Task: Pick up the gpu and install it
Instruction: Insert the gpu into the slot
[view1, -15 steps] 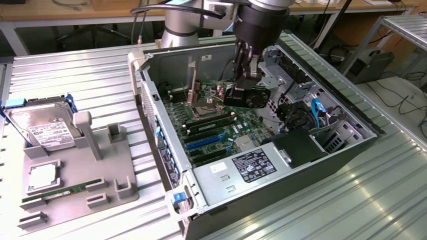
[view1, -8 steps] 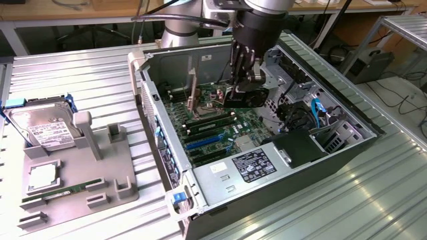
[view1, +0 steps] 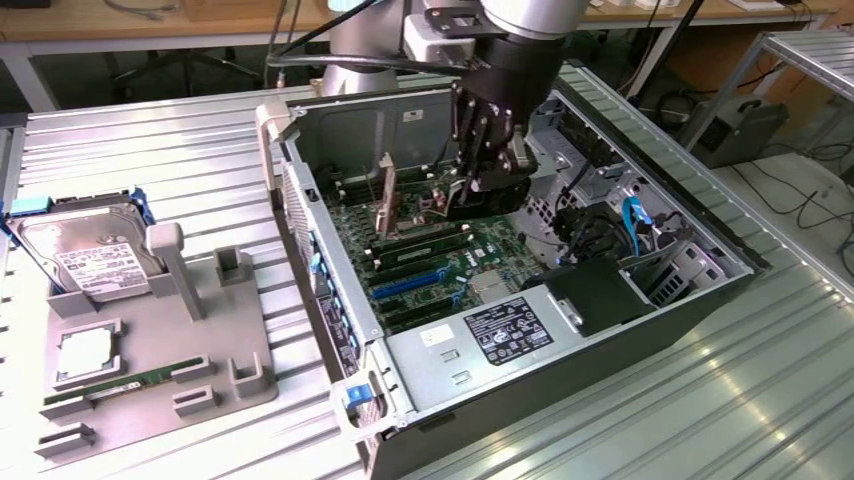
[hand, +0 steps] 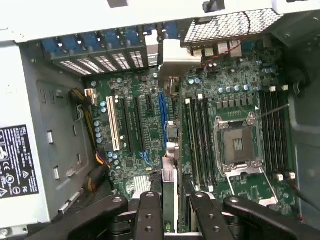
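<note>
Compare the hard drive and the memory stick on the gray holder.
The hard drive is silver, broad and boxy, with a white label; the memory stick is green and slim. The hard drive sits tilted; the memory stick lies low in a slot. Both rest on the gray holder.

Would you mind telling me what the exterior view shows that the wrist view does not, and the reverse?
Exterior view: a grey holder beside the case, carrying a hard drive and a memory stick. Wrist view: the gpu seen edge-on between the fingers of the hand, plus a white slot. Shared: the motherboard, the black-labelled metal box and the hand inside the open case.
</note>
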